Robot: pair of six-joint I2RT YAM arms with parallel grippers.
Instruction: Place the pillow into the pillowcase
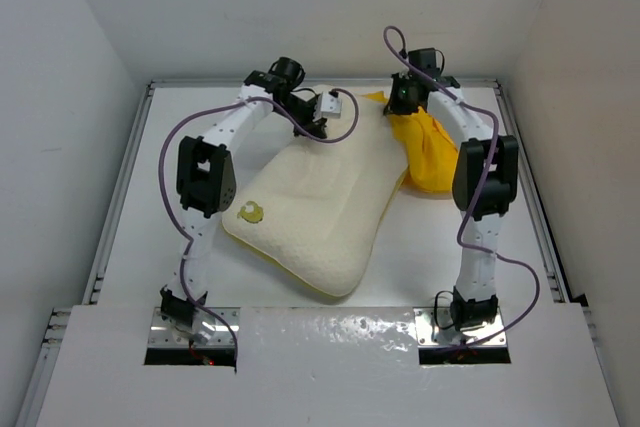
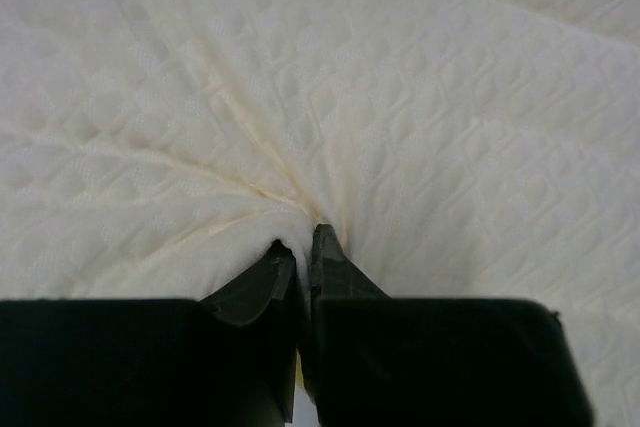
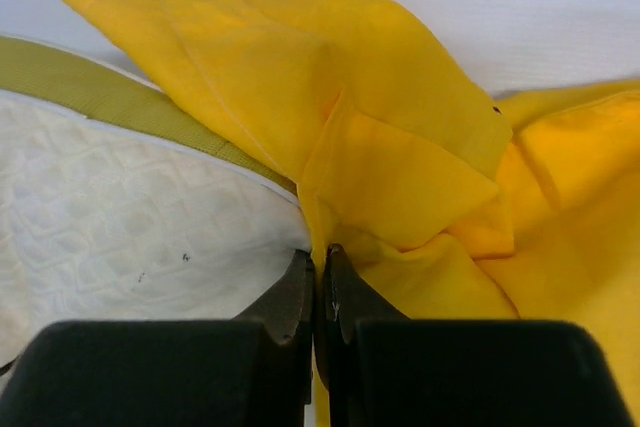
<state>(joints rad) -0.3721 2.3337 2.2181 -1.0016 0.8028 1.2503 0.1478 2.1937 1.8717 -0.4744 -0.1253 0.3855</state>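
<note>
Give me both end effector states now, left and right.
Left end effector: closed, pinching the pillow fabric.
Right end effector: closed, pinching the pillowcase.

In my left wrist view the pillow [image 2: 400,97] runs past every edge, and the pinch of it between the tips of my left end effector [image 2: 300,247] vanishes into its own creases. In my right wrist view the pillow is cut off at the left and the pillowcase [image 3: 400,177] at the right. How much cloth my right end effector [image 3: 320,262] has, I cannot tell. From above, my wrists hide both sets of tips, the pillowcase's opening is lost in folds, and the pillow's emblem [image 1: 251,212] is too small to read.
</note>
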